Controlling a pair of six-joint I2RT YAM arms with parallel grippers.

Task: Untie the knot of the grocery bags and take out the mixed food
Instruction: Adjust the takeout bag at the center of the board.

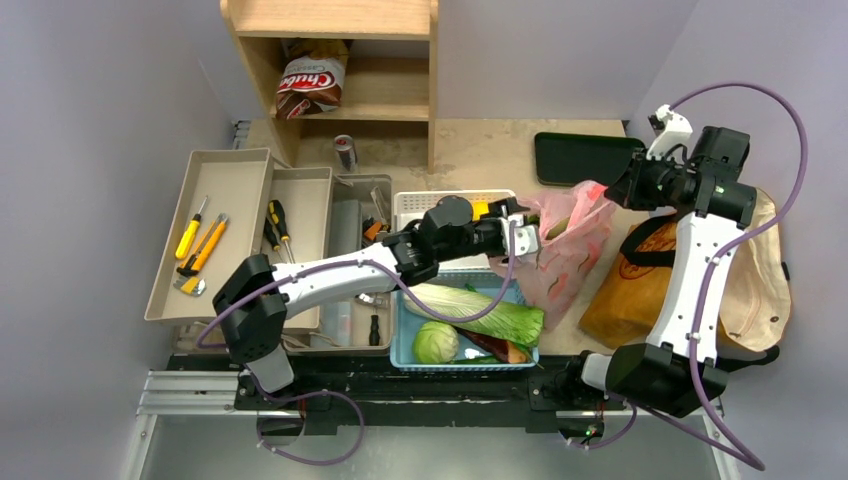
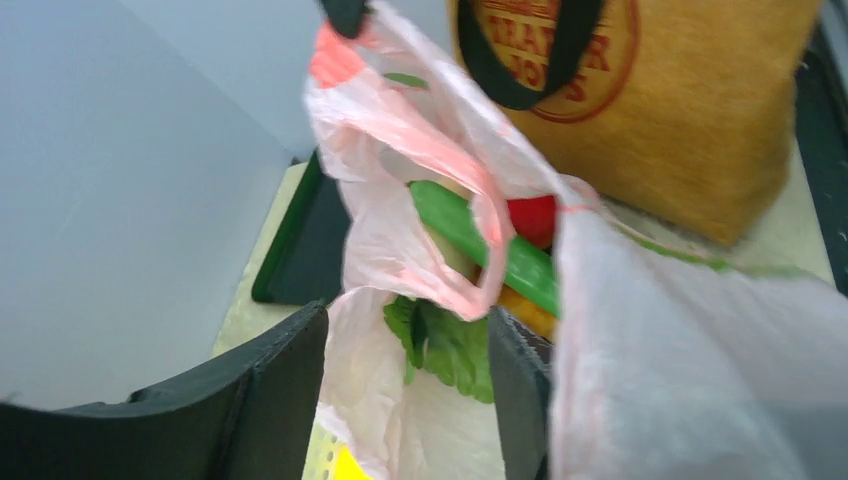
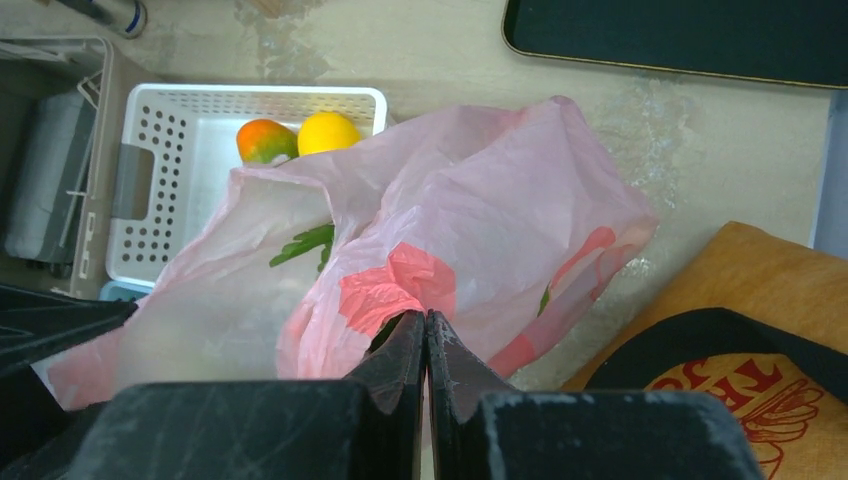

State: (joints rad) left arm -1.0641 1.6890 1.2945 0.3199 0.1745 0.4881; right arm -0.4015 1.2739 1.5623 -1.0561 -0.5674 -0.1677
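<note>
The pink bag (image 1: 565, 250) sits on the table (image 1: 480, 145) a little toward 3 o'clock from the middle, with its mouth gaping toward 9 o'clock. The right hand (image 3: 427, 318) reaches in at the bag's 1 o'clock corner. Its fingers are pressed together on a bunched pink lump (image 3: 395, 285) of the handle, holding that side up. Whether the lump is a tied knot I cannot tell.

The left hand (image 2: 408, 320) is at the bag's 9 o'clock edge with its fingers spread. The near lip of thin plastic hangs loose between them, not pinched. Inside the mouth are a green cucumber (image 2: 470, 230), a red thing (image 2: 532, 218) just past it, and leafy greens (image 2: 445, 345) lower down, close against the inner face of one finger.

The brown paper bag (image 1: 625, 295) with black straps lies just beside the pink bag at its 4 o'clock. A beige cloth tote (image 1: 765, 270) lies on the paper bag's 3 o'clock side. A black tray (image 1: 585, 157) lies at the pink bag's 12 o'clock.

At the pink bag's 9 o'clock, a white basket (image 3: 160, 130) holds an orange-green fruit (image 3: 267, 141) and a yellow fruit (image 3: 329, 132) side by side. At its 7 o'clock, a blue basket (image 1: 400, 340) holds a napa cabbage (image 1: 480, 312) and a round green cabbage (image 1: 436, 342).
</note>
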